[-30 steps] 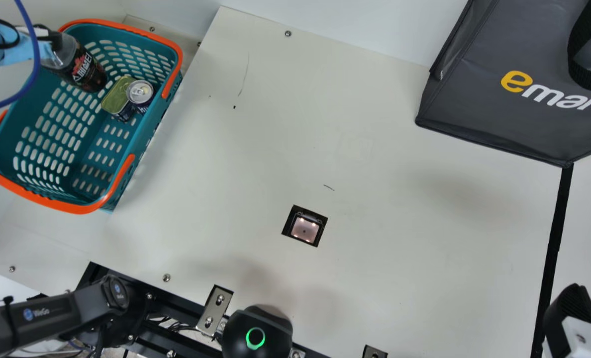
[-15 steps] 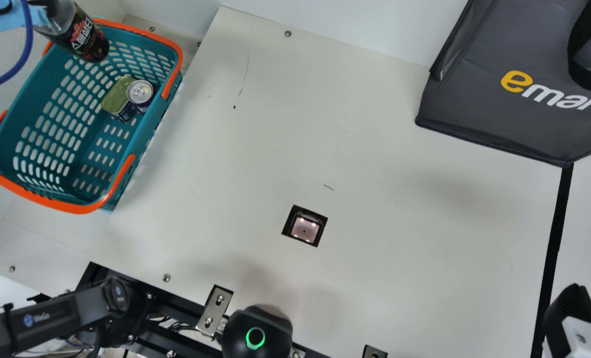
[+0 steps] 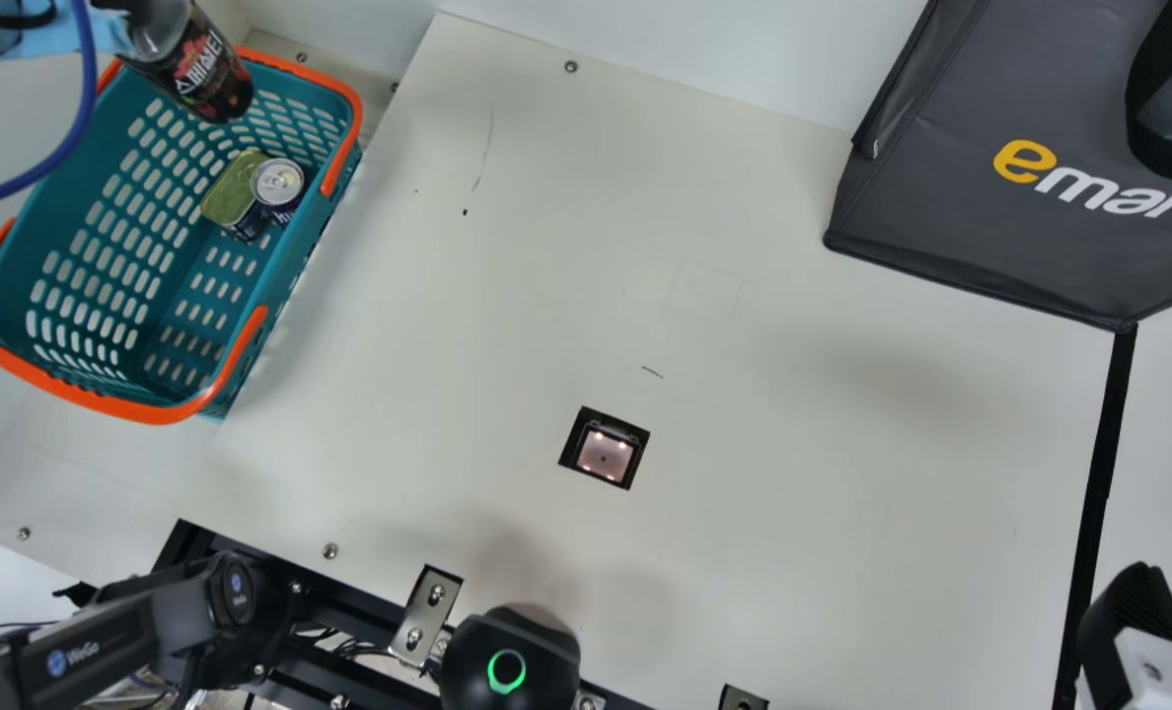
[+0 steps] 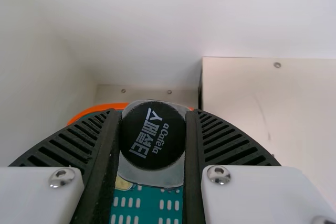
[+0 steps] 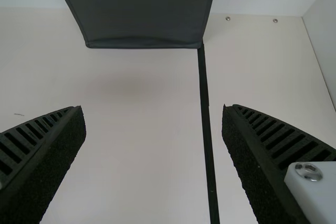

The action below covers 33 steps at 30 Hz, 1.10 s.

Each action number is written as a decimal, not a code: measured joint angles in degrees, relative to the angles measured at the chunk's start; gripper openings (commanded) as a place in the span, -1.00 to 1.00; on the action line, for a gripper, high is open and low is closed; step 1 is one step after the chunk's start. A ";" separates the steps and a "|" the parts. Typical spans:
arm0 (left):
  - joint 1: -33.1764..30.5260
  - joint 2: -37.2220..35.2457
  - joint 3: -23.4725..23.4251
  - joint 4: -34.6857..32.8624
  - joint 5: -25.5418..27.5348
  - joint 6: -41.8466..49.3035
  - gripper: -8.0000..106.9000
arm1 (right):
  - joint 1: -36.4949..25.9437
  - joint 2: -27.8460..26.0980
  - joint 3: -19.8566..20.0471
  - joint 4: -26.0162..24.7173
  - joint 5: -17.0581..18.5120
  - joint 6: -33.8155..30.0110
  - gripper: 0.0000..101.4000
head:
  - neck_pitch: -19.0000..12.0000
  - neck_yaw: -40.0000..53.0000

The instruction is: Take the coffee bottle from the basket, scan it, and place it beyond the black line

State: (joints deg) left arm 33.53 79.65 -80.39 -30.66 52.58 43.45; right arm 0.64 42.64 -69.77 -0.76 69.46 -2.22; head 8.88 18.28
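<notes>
So the left gripper (image 3: 117,12) is clamped on one see-through plastic coffee bottle (image 3: 201,71), up over one holey teal basket (image 3: 300,242) holding two metal cans (image 3: 278,182), one round, one boxy. Right gripper (image 3: 1134,616) has two ribbed fingers wide apart.

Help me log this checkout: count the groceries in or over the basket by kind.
Bottles: 1, the coffee bottle held in my left gripper
Drink cans: 1, the silver-topped can
Tins: 1, the green-topped tin beside that can in the basket
Total: 3
</notes>
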 measured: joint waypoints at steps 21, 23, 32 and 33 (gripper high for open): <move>-17.16 -7.27 7.53 5.04 -1.81 -8.08 -0.68 | 0.00 0.00 0.00 0.00 0.00 0.00 0.79 | 0.00 0.00; -19.02 -7.80 8.16 5.47 -1.94 -9.14 -0.68 | 0.00 0.00 0.00 0.00 0.00 0.00 0.79 | 0.00 0.00; -26.72 -8.59 9.60 5.68 -2.45 -11.34 -0.68 | 0.00 0.00 0.00 0.00 0.00 0.00 0.79 | 0.00 0.00; -27.51 -8.59 9.74 5.68 -2.45 -11.34 -0.68 | 0.00 0.00 0.00 0.00 0.00 0.00 0.79 | 0.00 0.00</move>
State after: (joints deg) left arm 6.02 71.06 -70.65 -24.98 50.13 32.11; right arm 0.64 42.64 -69.77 -0.76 69.46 -2.22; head 8.88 18.28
